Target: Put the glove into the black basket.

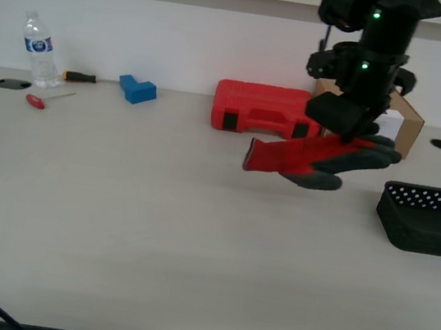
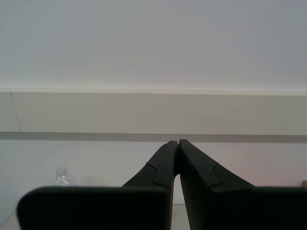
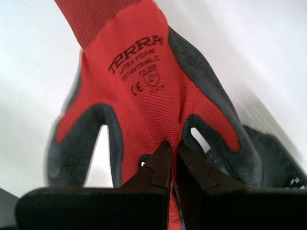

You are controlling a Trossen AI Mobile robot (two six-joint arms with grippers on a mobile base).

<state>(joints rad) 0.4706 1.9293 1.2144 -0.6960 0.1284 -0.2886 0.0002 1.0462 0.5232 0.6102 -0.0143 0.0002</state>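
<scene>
The red glove [image 1: 313, 157] with dark grey coated fingers hangs in the air above the table, cuff toward the exterior view's left. My first gripper [image 1: 348, 134] is shut on it near the fingers; in the first wrist view the gripper [image 3: 173, 149] pinches the red knit back of the glove [image 3: 139, 91]. The black basket [image 1: 431, 218] sits on the table at the exterior view's right, below and right of the glove; its edge shows in the first wrist view [image 3: 280, 165]. My second gripper [image 2: 177, 143] is shut and empty, pointing at a wall.
A red toolcase [image 1: 264, 109] and a cardboard box [image 1: 394, 116] stand behind the glove. A water bottle [image 1: 38, 49], a blue block [image 1: 137, 89] and two screwdrivers [image 1: 48, 98] lie at the far left of the table [image 1: 151, 238].
</scene>
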